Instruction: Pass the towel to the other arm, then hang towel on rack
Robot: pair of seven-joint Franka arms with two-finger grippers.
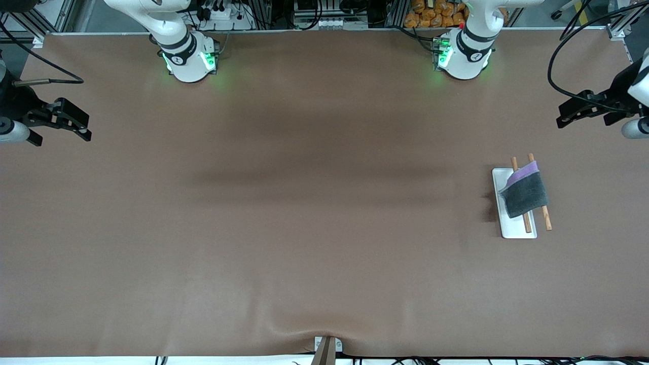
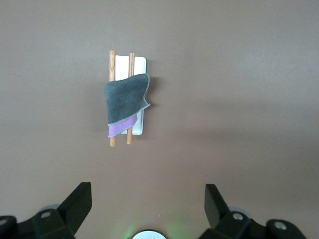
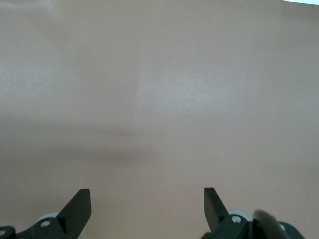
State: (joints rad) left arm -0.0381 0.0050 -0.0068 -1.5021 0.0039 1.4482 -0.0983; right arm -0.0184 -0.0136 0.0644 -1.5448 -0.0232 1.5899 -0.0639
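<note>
The towel (image 1: 525, 192), dark grey with a purple underside, hangs draped over the two wooden rods of the rack (image 1: 518, 229), which stands on its white base plate toward the left arm's end of the table. The left wrist view shows the towel (image 2: 124, 102) on the rack (image 2: 141, 64) too. My left gripper (image 1: 567, 114) is open and empty, held high over the table's end, apart from the rack. My right gripper (image 1: 81, 125) is open and empty over the right arm's end of the table. Each wrist view shows its own open gripper, the left (image 2: 147, 199) and the right (image 3: 147, 201).
A brown mat (image 1: 304, 213) covers the table. A small metal bracket (image 1: 327, 346) sits at the edge nearest the front camera. Both arm bases (image 1: 190, 58) stand along the edge farthest from the front camera.
</note>
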